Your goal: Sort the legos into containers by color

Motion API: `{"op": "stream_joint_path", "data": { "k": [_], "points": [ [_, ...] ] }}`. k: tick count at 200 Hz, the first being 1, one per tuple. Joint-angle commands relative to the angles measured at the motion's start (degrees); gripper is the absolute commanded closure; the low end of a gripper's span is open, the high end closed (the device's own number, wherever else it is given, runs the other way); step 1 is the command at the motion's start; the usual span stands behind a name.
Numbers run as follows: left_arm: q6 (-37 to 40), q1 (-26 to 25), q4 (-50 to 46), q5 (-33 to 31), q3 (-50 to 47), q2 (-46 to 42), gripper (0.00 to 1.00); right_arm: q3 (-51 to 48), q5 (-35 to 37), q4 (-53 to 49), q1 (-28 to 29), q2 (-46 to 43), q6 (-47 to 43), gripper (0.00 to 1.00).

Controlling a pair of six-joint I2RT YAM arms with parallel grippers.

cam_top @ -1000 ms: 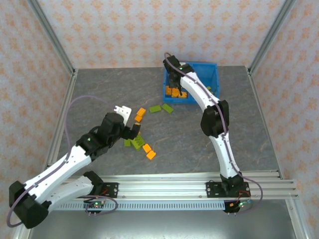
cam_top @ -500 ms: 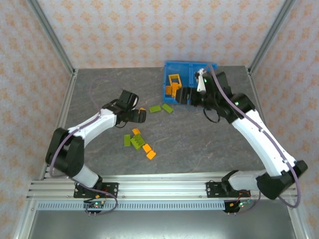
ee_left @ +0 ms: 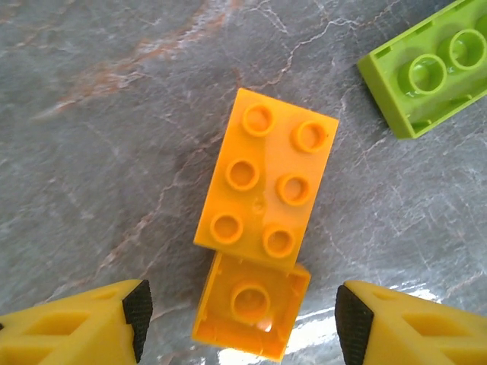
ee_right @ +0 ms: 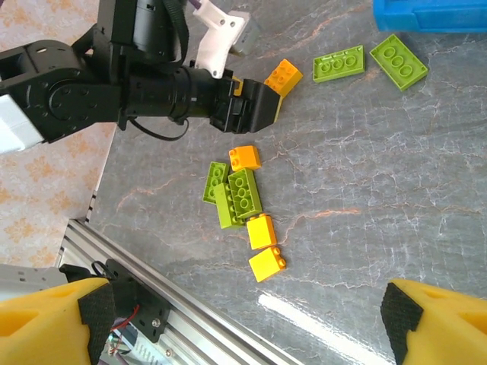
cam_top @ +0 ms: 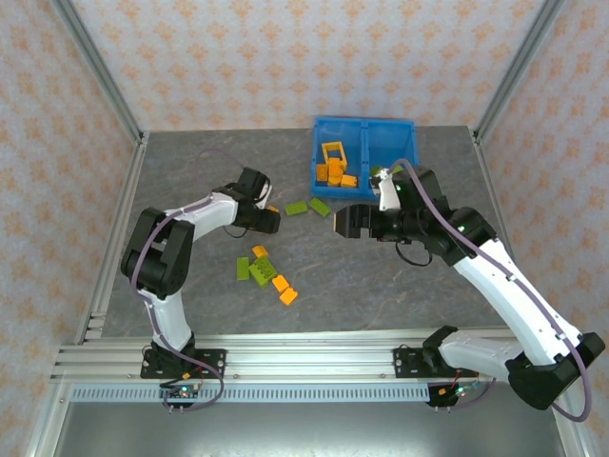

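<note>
Hovering over the table [cam_top: 190,171], the left gripper [ee_left: 243,315] stands fairly wide, one finger on each side of two touching orange legos [ee_left: 266,179], gripping neither. The right gripper [cam_top: 341,224] is wide and empty, near the blue bin [cam_top: 385,143], whose left compartment [cam_top: 335,131] holds other orange pieces [cam_top: 333,169].

Glossy smooth plastic legos [ee_left: 265,182]; shiny blue plastic bin [cam_top: 364,124]; stone-look table [ee_left: 114,152], faint sheen.

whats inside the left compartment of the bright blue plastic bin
Orange plastic bricks piled at its near end, an orange-yellow square frame piece behind them. No green shows there. Anything under the pile is covered.
</note>
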Motion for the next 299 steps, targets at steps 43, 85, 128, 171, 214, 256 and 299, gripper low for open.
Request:
{"op": "stream_joint_path", "data": {
  "k": [43, 85, 128, 171, 214, 256, 299],
  "points": [
    [1.7, 0.3, -0.3, 2.3, 1.5, 3.5, 0.42, -0.7, -1.0, 1.1, 0.3, 1.2, 1.2, 0.07],
    [0.3, 0.3, -0.6, 1.6, -0.7, 1.1, 0.59, -0.1, 2.2, 1.2, 0.3, 1.3, 3.2, 0.07],
    [-2.6, 0.1, -1.3, 2.7, -2.8, -10.1, 0.62, 0.4, 9.1, 0.7, 0.2, -0.1, 5.9, 0.06],
    [-5.3, -5.1, -0.6, 4.2, 4.1, -18.5, 0.62, 0.5, 13.7, 1.5, 0.3, -2.4, 8.4, 0.06],
    [-2.1, -13.8, 1.1, -0.4, 24.4, -6.4, 0.61, -1.6, 20.1, 2.5, 0.2, -6.9, 10.8, 0.05],
    [-3.5, -14.9, 1.6, -6.6, 45.5, 14.3, 0.61, -3.8, 21.3, 1.8, 0.3, -11.1, 13.1, 0.05],
    [-4.0, -14.9, -2.4, -11.0, 70.1, 32.6, 0.57, -4.0, 22.6, 0.2, 0.3, -13.3, 12.5, 0.05]
  ]
}}
